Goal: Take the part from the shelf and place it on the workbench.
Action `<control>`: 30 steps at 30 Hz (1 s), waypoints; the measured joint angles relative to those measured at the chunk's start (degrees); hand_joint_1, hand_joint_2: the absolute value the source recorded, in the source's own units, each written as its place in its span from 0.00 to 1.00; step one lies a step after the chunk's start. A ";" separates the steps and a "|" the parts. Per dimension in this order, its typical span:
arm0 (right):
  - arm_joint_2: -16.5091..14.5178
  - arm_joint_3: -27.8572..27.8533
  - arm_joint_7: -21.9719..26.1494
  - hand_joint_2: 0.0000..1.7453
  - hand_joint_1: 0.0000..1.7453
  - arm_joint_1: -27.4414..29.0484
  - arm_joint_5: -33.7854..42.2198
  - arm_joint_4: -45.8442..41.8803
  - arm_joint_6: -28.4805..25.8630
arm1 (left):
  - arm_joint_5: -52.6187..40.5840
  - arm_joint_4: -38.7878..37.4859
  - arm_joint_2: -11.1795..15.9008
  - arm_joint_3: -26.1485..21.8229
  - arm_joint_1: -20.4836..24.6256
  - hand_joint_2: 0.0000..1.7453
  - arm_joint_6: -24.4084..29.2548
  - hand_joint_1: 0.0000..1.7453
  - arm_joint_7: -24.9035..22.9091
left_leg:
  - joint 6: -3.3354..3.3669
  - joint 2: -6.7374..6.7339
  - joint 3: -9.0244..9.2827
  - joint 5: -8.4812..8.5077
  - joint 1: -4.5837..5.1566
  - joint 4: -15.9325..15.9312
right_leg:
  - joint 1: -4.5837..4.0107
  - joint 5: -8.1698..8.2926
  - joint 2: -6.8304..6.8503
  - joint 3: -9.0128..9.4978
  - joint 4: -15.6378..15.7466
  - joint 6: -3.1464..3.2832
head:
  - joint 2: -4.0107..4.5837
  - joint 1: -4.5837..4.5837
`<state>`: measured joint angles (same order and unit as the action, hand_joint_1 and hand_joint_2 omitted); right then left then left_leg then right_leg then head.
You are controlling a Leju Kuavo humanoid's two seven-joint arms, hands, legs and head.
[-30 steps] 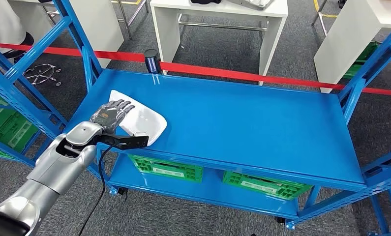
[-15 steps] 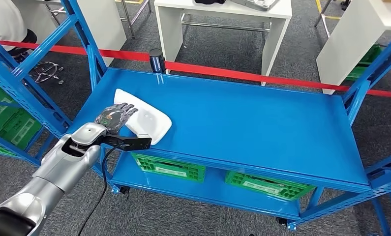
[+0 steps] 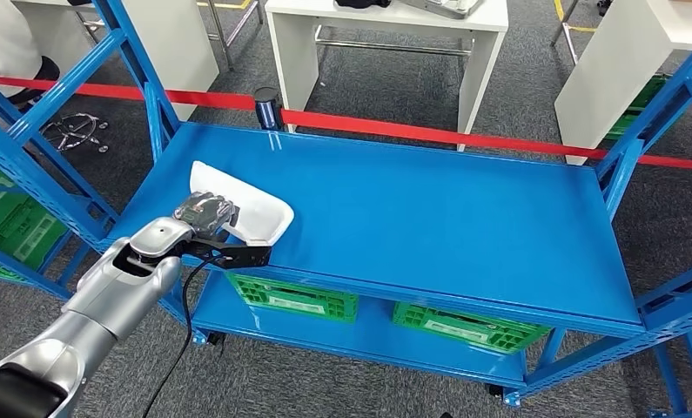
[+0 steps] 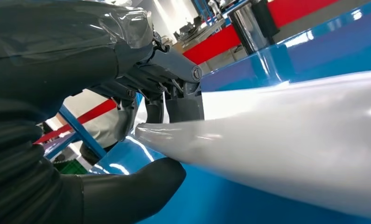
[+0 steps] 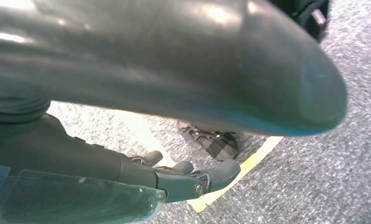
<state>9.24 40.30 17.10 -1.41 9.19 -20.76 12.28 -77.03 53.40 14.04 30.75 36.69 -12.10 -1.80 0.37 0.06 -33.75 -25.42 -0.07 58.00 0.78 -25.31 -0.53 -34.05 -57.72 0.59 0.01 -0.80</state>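
Note:
A white, shallow tray-like part [image 3: 257,209] lies at the near left corner of the blue shelf top [image 3: 429,209]. My left hand [image 3: 203,212] is on its near edge with the fingers curled over it. In the left wrist view the dark fingers [image 4: 174,102] press on the part's [image 4: 290,140] upper face while the thumb [image 4: 132,191] sits under its rim, so the hand grips it. The part still rests on the shelf. My right hand [image 5: 183,179] hangs over grey floor, fingers loosely extended and holding nothing.
Green crates [image 3: 294,298] [image 3: 464,326] sit on the lower shelf. Blue rack uprights stand at left [image 3: 55,96] and right [image 3: 655,122]. A red tape barrier [image 3: 412,131] and black post [image 3: 267,106] run behind, with white tables [image 3: 386,26] beyond. A person [image 3: 7,43] sits far left.
The left hand's fingers, spread flat on the white part a second ago, have curled in around its near edge. The view shifted slightly; the part's near edge has tipped up.

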 joint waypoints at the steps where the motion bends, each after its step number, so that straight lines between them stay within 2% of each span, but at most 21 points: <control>1: -0.03 0.02 0.00 0.00 0.00 -0.03 0.00 0.01 0.03 | 0.02 0.00 -0.03 0.05 0.10 1.00 0.03 0.58 0.01 | 0.09 -0.01 0.18 -0.18 0.14 -0.28 | -0.05 0.10 0.00 -0.09 0.07 -0.25 | -0.01 0.01; 4: -0.07 0.11 0.02 0.00 0.00 -0.04 0.01 0.04 0.16 | 0.03 0.03 -0.21 0.13 0.24 1.00 0.07 0.19 0.03 | 0.85 -0.09 0.70 0.59 -0.07 -1.48 | 0.03 -0.39 0.08 -0.68 -0.74 -0.86 | 0.00 0.05; 5: -0.07 0.16 0.03 0.00 0.00 -0.06 0.03 0.06 0.21 | 0.03 0.04 -0.34 0.14 0.30 1.00 0.07 0.17 0.03 | 1.13 -0.13 0.85 0.90 -0.20 -1.91 | 0.03 -1.44 0.11 -1.68 -2.77 -0.81 | 0.01 0.09; 6: -0.07 0.21 0.05 0.00 0.00 -0.07 0.05 0.09 0.24 | 0.03 0.03 -0.47 0.15 0.30 1.00 0.06 0.22 0.03 | 1.28 -0.16 0.86 1.06 -0.21 -2.10 | 0.09 -2.91 0.14 -3.25 -6.00 -0.68 | 0.01 0.12; 7: -0.05 0.26 0.06 0.00 0.00 -0.06 0.09 0.13 0.25 | 0.03 0.02 -0.54 0.18 0.26 1.00 0.05 0.37 0.04 | 1.40 -0.16 0.75 1.13 -0.18 -2.11 | 0.11 -4.56 0.14 -5.18 -10.08 -0.56 | 0.01 0.11; 8: -0.04 0.33 0.06 0.00 0.00 -0.02 0.12 0.19 0.25 | 0.03 -0.01 -0.58 0.24 0.15 1.00 0.02 0.59 0.06 | 1.43 -0.14 0.64 1.14 -0.14 -2.08 | 0.13 -5.82 0.15 -6.96 -13.83 -0.58 | 0.01 0.11; 9: -0.03 0.39 0.06 0.00 0.00 0.01 0.14 0.25 0.25 | 0.03 -0.06 -0.60 0.32 0.03 1.00 -0.02 0.79 0.10 | 1.44 -0.11 0.58 1.15 -0.11 -2.04 | 0.16 -6.36 0.15 -8.02 -16.03 -0.79 | 0.01 0.11; 10: -0.02 0.45 0.07 0.00 0.00 0.00 0.14 0.29 0.25 | 0.03 -0.13 -0.61 0.43 -0.04 1.00 -0.05 0.94 0.17 | 1.43 -0.07 0.54 1.15 -0.11 -1.97 | 0.21 -5.99 0.17 -7.99 -15.99 -1.18 | 0.01 0.11; 11: -0.02 0.50 0.08 0.00 0.00 -0.04 0.14 0.32 0.26 | 0.03 -0.20 -0.62 0.52 -0.08 1.00 -0.11 1.00 0.25 | 1.36 -0.02 0.53 1.10 -0.12 -1.85 | 0.32 -4.74 0.20 -6.72 -13.45 -1.69 | 0.01 0.11; 12: 0.00 0.53 0.10 0.00 0.00 -0.12 0.14 0.32 0.26 | 0.03 -0.26 -0.63 0.59 -0.07 1.00 -0.18 1.00 0.35 | 1.20 0.01 0.51 0.99 -0.12 -1.64 | 0.46 -3.08 0.26 -4.60 -9.25 -2.18 | 0.01 0.12; 13: 0.02 0.56 0.12 0.00 0.00 -0.24 0.14 0.32 0.26 | 0.03 -0.31 -0.61 0.62 -0.03 1.00 -0.25 1.00 0.48 | 0.93 0.05 0.38 0.82 0.01 -1.33 | 0.49 -1.74 0.30 -2.47 -5.21 -2.34 | 0.01 0.11; 15: 0.03 0.60 0.22 0.00 0.00 -0.43 0.14 0.33 0.25 | 0.09 -0.39 -0.51 0.63 0.16 1.00 -0.29 1.00 0.78 | 0.40 0.07 0.06 0.56 0.26 -0.80 | 0.44 -0.43 0.29 -0.17 -0.62 -1.84 | 0.01 0.01; 18: -0.05 0.68 0.31 0.00 0.00 -0.59 0.14 0.34 0.25 | 0.27 -0.44 -0.40 0.63 0.37 1.00 -0.17 1.00 1.24 | -0.29 0.07 -0.18 0.42 0.14 -0.58 | 0.37 -0.27 0.18 -0.04 -0.25 -0.66 | 0.01 -0.03; 19: -0.08 0.71 0.32 0.00 0.00 -0.67 0.14 0.34 0.25 | 0.31 -0.44 -0.36 0.63 0.40 1.00 -0.11 1.00 1.37 | -0.59 0.06 -0.51 -0.18 0.02 0.15 | 0.48 -0.21 0.15 0.03 -0.19 -0.33 | 0.00 -0.09; 21: -0.10 0.73 0.32 0.00 0.00 -0.80 0.14 0.34 0.25 | 0.38 -0.44 -0.28 0.63 0.43 1.00 0.16 1.00 1.52 | -1.22 0.03 -2.68 -2.97 -0.20 4.89 | 0.66 -0.16 0.10 0.11 -0.11 0.09 | 0.01 -0.24; 23: -0.08 0.77 0.32 0.00 0.00 -0.79 0.19 0.35 0.19 | 0.46 -0.43 -0.29 0.63 0.22 1.00 0.75 1.00 1.70 | -1.60 0.02 -6.33 -6.33 -0.38 12.72 | 0.53 -0.20 0.10 0.11 -0.13 0.26 | 0.01 -0.30; 24: -0.09 0.81 0.32 0.00 0.00 -0.76 0.25 0.36 0.11 | 0.52 -0.37 -0.30 0.62 0.01 1.00 1.18 1.00 1.84 | -1.62 0.02 -7.66 -7.04 -0.43 15.42 | 0.44 -0.21 0.10 0.12 -0.14 0.27 | 0.01 -0.30; 25: -0.09 0.85 0.32 0.00 0.00 -0.74 0.37 0.36 -0.03 | 0.64 -0.18 -0.32 0.58 -0.22 1.00 1.74 1.00 2.00 | -1.53 0.02 -8.05 -6.68 -0.46 16.04 | 0.34 -0.22 0.09 0.15 -0.14 0.28 | 0.01 -0.30; 26: -0.10 0.88 0.33 0.00 0.00 -0.73 0.51 0.37 -0.17 | 0.79 0.23 -0.33 0.47 -0.43 1.00 2.39 1.00 2.17 | -1.29 0.02 -7.26 -5.27 -0.43 14.29 | 0.23 -0.24 0.08 0.21 -0.15 0.29 | 0.01 -0.30; 28: -0.21 0.91 0.39 0.00 0.00 -0.76 0.83 0.37 -0.42 | 1.18 1.85 -0.39 0.00 -0.77 1.00 3.76 1.00 2.54 | -0.36 0.06 -3.42 -1.52 -0.18 6.42 | 0.06 -0.25 0.06 0.34 -0.13 0.27 | 0.01 -0.27; 30: -0.34 0.92 0.52 0.00 0.00 -0.82 1.08 0.37 -0.55 | 1.41 4.16 -0.55 -0.62 -1.13 1.00 4.68 1.00 2.85 | 0.48 0.04 -0.52 0.15 0.28 0.72 | -0.07 -0.18 0.09 0.11 -0.12 0.12 | 0.00 -0.26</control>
<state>8.90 41.22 17.62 -2.23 10.27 -20.39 11.73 -75.62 57.56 13.50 30.13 35.57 -7.43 1.05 0.85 0.10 -34.28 -25.28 0.21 58.72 0.71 -25.50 -0.45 -33.94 -57.84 0.71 0.01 -1.06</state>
